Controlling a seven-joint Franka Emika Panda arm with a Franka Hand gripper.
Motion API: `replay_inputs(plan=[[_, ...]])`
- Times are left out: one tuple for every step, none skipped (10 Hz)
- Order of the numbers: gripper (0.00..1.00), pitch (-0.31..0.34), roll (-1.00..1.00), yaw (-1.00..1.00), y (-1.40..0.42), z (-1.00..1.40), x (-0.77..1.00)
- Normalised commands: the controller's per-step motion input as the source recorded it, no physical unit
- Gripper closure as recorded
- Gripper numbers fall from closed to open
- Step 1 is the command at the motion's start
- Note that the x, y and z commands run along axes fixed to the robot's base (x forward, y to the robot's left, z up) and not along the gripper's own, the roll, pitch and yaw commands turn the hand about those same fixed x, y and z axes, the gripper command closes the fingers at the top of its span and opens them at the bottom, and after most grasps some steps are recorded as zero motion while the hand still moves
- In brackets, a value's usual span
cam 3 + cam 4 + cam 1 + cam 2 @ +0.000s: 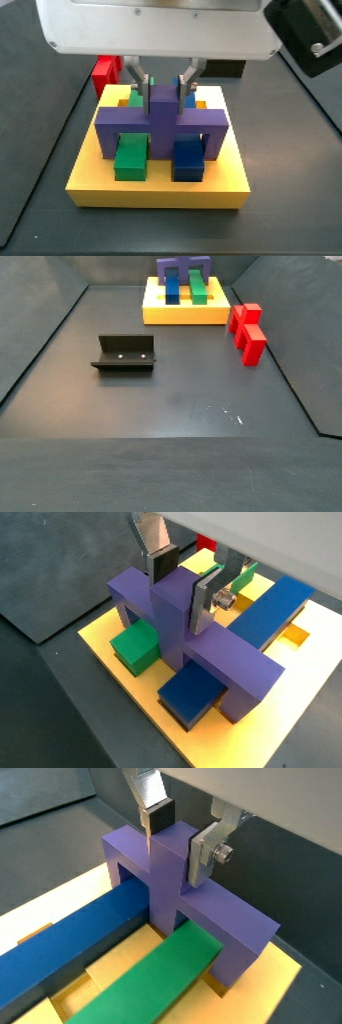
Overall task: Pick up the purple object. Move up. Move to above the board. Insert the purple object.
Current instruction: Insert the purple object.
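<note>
Wrist views, claw (pixel 185 582) clamped on purple object's (pixel 201 637) ridge, partly inserted in board (pixel 287 712).

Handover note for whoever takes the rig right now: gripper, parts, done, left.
Gripper: above the board, fingers on either side of the purple object's centre ridge; they are clamped on it.
Purple object: partly in the yellow board, still going down, bridging the green bar and blue bar.
Done: pick, lift, move; insertion still under way.
Left: finish seating, open, retract.
Red blocks and fixture are off the board.
</note>
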Motion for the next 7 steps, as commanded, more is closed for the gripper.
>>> replay_inputs(plan=[[1.00,0.000,0.00,-0.03,0.00,0.00,-0.18],[1.00,0.000,0.00,-0.01,0.00,-0.02,0.00],[1.00,0.000,0.00,0.00,-0.01,-0.18,0.24],[1.00,0.000,0.00,-0.02,0.00,-0.28,0.33],[1.00,0.000,0.00,-0.06,0.00,-0.30,0.39],[1.00,0.000,0.00,-0.08,0.00,-0.27,0.43],[1.00,0.000,0.00,-0.09,0.00,-0.26,0.37]])
